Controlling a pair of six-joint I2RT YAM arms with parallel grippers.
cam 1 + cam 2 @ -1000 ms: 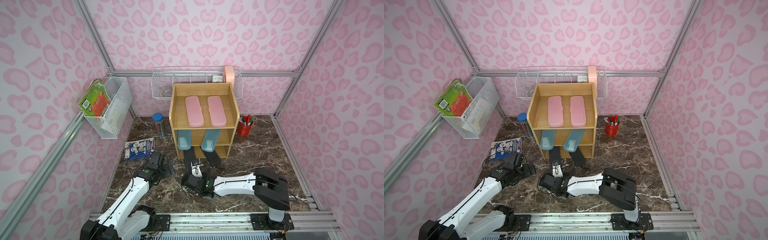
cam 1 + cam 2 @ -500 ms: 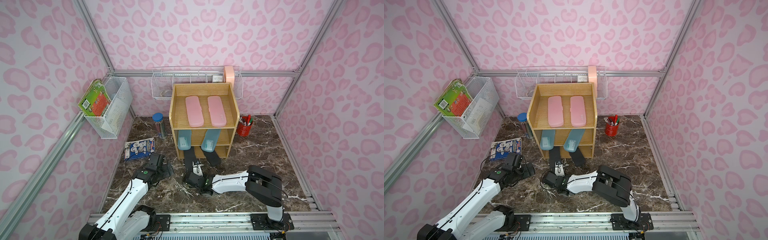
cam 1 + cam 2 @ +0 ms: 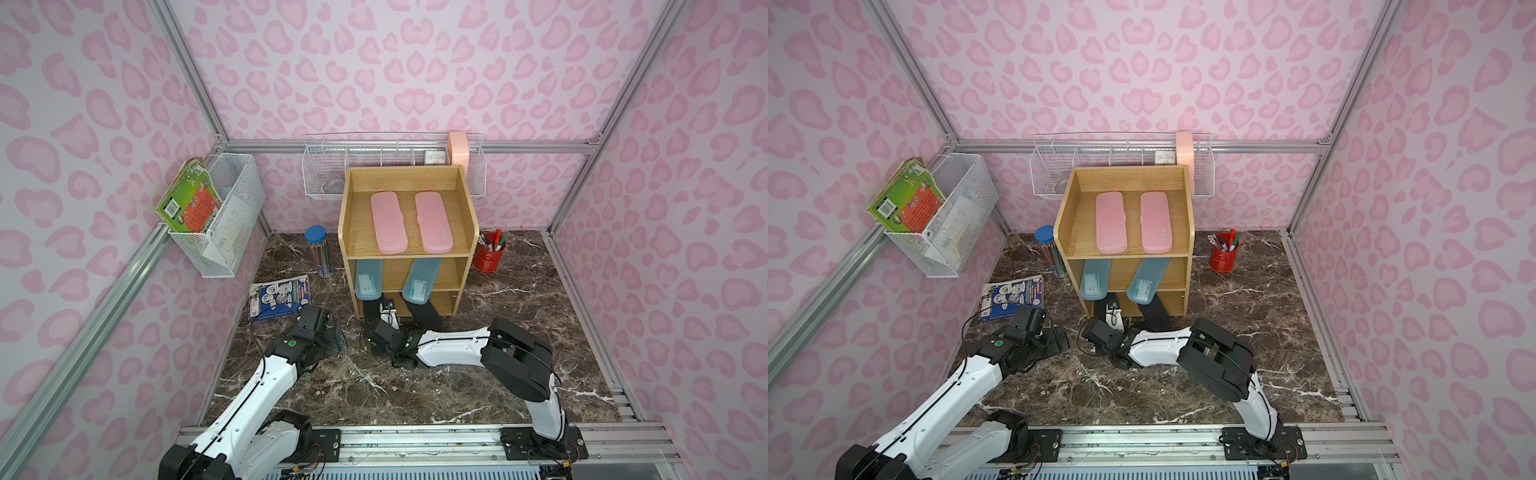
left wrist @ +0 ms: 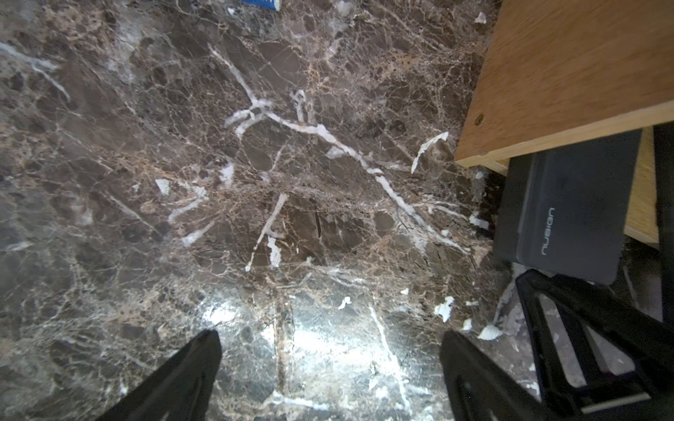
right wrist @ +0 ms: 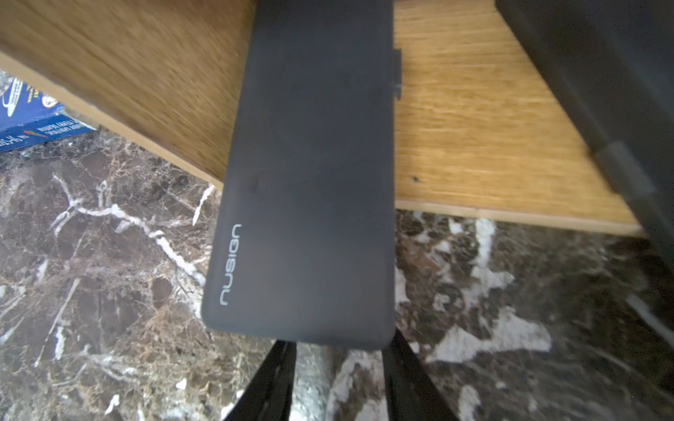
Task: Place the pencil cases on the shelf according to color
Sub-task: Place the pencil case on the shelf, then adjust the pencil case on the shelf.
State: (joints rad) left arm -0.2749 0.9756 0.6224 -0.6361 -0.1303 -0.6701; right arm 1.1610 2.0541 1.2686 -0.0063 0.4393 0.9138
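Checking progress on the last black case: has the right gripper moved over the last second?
Yes. The right gripper has moved forward, closer to the open front of the shelf.

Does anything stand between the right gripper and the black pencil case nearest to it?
Nothing visible. The right gripper is directly at the protruding end of the black pencil case, which lies partly inside the shelf.

2 pencil cases (image 3: 388, 222) atop shelf (image 3: 409, 183).
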